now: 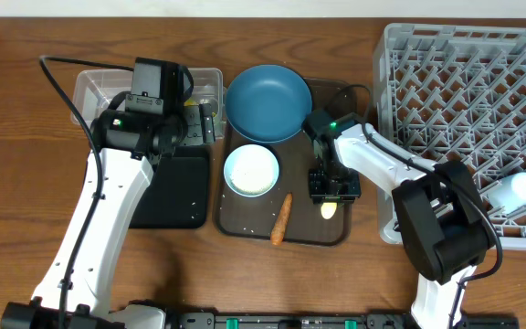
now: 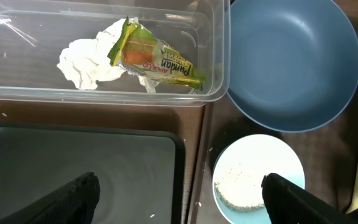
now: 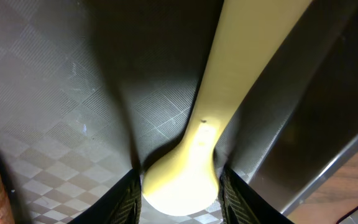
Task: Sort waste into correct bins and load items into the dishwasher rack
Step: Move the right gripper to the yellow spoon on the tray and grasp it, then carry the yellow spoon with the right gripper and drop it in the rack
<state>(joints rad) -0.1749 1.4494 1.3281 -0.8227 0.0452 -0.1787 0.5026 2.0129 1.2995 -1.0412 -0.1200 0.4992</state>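
Overhead, centre-right, the right pincer [image 1: 331, 196] sits over the pale yellow spoon [image 1: 328, 211] on the brown tray [image 1: 245, 217]. Left wrist: the left pincer [image 2: 179, 196] gapes released; tissue [image 2: 82, 62] and wrapper [image 2: 160, 59] lie in the clear tub [image 2: 104, 96], upper left. Right wrist: fingers [image 3: 126, 202] clasp the spoon's bowl, likely to lift it.

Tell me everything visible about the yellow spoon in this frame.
The spoon is pale yellow, smooth plastic by its look: a long flat handle widening into a rounded scoop. It lies flat on the dark textured tray, close to its rim. The right gripper straddles it, fingers tight against both sides of the scoop.
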